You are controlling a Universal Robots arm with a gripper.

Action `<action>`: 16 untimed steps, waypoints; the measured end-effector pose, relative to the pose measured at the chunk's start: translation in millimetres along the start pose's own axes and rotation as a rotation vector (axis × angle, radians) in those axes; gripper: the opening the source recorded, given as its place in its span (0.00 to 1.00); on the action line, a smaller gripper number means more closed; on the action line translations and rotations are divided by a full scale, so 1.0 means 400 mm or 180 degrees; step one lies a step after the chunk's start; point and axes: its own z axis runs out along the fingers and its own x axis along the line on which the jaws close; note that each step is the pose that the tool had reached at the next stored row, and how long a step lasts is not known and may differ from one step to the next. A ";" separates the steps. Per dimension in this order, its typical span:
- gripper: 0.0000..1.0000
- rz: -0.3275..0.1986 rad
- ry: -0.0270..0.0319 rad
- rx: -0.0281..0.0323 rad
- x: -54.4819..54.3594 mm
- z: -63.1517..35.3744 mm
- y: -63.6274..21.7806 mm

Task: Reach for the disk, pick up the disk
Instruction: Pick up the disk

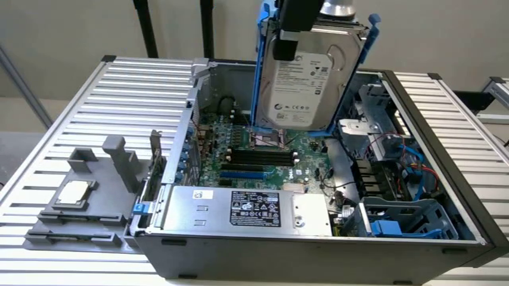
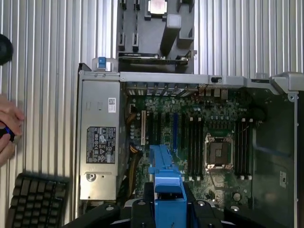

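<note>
The gripper (image 1: 298,24) is closed on the top edge of the disk (image 1: 302,83) and holds it upright in the air, above the motherboard (image 1: 263,155) of the open computer case (image 1: 445,179). The disk hangs directly below the gripper, its white label facing the exterior camera, its blue rails (image 2: 166,185) on both sides.

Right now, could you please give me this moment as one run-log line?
gripper: shut on disk | disk: lifted, upright, above open computer case | power supply: in case
</note>
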 end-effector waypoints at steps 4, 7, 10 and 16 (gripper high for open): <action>0.33 0.0000 0.0000 -0.0001 0.017 -0.001 -0.046; 0.33 0.0000 0.0000 -0.0001 0.027 -0.002 -0.080; 0.33 0.0000 0.0000 -0.0001 0.038 -0.003 -0.114; 0.33 0.0000 0.0000 -0.0001 0.060 -0.005 -0.183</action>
